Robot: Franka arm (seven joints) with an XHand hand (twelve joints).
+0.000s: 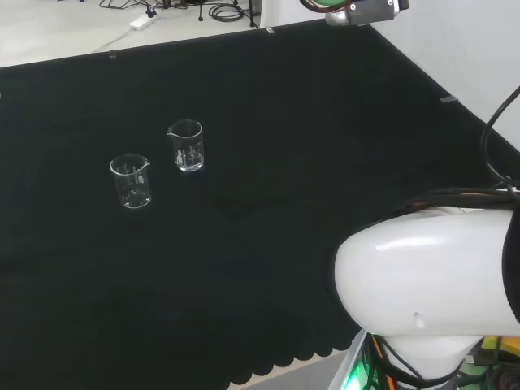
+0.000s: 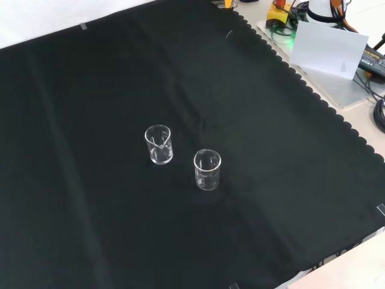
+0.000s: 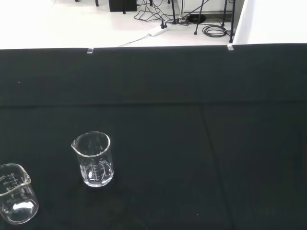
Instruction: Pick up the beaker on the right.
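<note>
1. While two clear glass beakers stood upright and apparently empty on the black cloth (image 1: 268, 268), nothing was touching either one, so the pick-up had not yet begun.
2. Which beaker counted as the right one depended on the view: in the head view it was the beaker just beside and a little beyond the other beaker (image 1: 132, 180); in the front view that same glass sat on the left (image 2: 159, 144) and its neighbour on the right (image 2: 207, 170).
3. Whether the hand was spread or curled could not be told from these views.
4. A good approach, in my judgement, would come from the open cloth on the far side of the target from its neighbour, so the fingers would not brush the second glass.
5. The fingers and thumb should close round the straight wall below the rim, away from the spout, and the lift should go straight up.
6. Clear glass is smooth and hard to see, so a slow close seemed wise.
7. The wrist view showed both glasses near each other, the right-hand one (image 3: 94, 159) farther from the camera.
8. The cloth lay flat with a scalloped edge (image 2: 301, 84), a white floor with cables (image 3: 211, 28) lay beyond, and the arm's white link (image 1: 431, 276) sat near the head camera.
</note>
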